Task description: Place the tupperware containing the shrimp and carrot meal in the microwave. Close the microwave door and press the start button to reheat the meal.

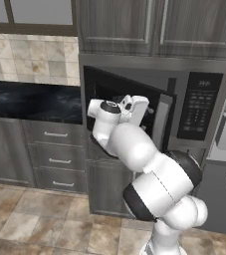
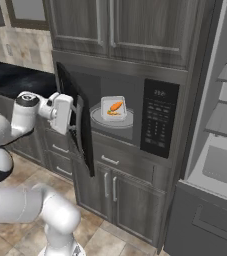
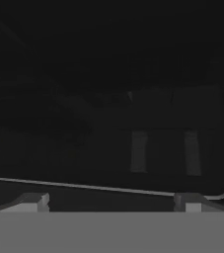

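Note:
The microwave (image 2: 157, 125) is built into the wood-grain cabinets, and its keypad panel (image 1: 199, 107) is on the right. The microwave door (image 2: 84, 135) stands swung out about halfway, hinged on the left. Inside, the tupperware (image 2: 114, 108) rests on the round white turntable plate (image 2: 97, 121) and holds the orange carrot (image 2: 116, 105). My gripper (image 2: 76, 123) is open and holds nothing, its fingertips (image 3: 34, 200) right against the outer face of the door's dark glass (image 3: 108, 123). In the left base view the gripper (image 1: 148, 110) sits in front of the door (image 1: 162, 122).
A tall unit with open shelves (image 2: 225, 125) stands to the right of the microwave. Drawers (image 1: 57, 149) and a dark counter (image 1: 30, 102) lie to the left. Cabinet doors (image 2: 115, 195) are below the microwave. My own arm fills the floor space in front.

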### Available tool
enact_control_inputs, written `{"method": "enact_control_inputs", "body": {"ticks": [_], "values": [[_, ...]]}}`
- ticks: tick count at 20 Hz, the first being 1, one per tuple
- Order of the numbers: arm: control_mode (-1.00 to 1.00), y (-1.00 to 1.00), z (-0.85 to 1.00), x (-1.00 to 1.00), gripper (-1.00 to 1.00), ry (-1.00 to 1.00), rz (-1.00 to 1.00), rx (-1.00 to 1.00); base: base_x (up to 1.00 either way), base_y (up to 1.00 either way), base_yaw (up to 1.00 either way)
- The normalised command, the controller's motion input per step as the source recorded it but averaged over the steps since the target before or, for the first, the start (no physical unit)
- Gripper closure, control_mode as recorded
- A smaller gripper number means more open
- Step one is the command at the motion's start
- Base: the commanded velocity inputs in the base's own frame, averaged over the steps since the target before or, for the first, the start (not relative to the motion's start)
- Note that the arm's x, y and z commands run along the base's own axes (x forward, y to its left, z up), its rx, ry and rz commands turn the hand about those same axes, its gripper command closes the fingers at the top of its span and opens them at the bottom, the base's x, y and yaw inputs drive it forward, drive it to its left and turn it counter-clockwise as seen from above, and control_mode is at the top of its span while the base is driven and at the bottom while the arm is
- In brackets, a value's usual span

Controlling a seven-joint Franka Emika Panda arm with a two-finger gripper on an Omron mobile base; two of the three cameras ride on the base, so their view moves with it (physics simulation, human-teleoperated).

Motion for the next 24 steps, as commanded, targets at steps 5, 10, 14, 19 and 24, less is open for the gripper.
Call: {"method": "enact_control_inputs", "body": {"ticks": [5, 10, 14, 19, 24], "values": [[-1.0, -0.68, 0.0, 0.48, -1.0, -0.1, 0.06, 0.02, 0.0, 0.0, 0.0], [-1.0, -0.61, 0.0, 0.41, -1.0, -0.25, 0.22, 0.05, 0.0, 0.0, 0.0], [-1.0, -0.56, 0.0, 0.4, -1.0, -0.3, 0.33, 0.08, 0.0, 0.0, 0.0], [-1.0, -0.42, 0.0, 0.55, -1.0, -0.26, 0.38, 0.06, 0.0, 0.0, 0.0], [-1.0, -0.22, 0.0, 0.65, -1.0, -0.15, 0.41, 0.01, 0.0, 0.0, 0.0]]}}
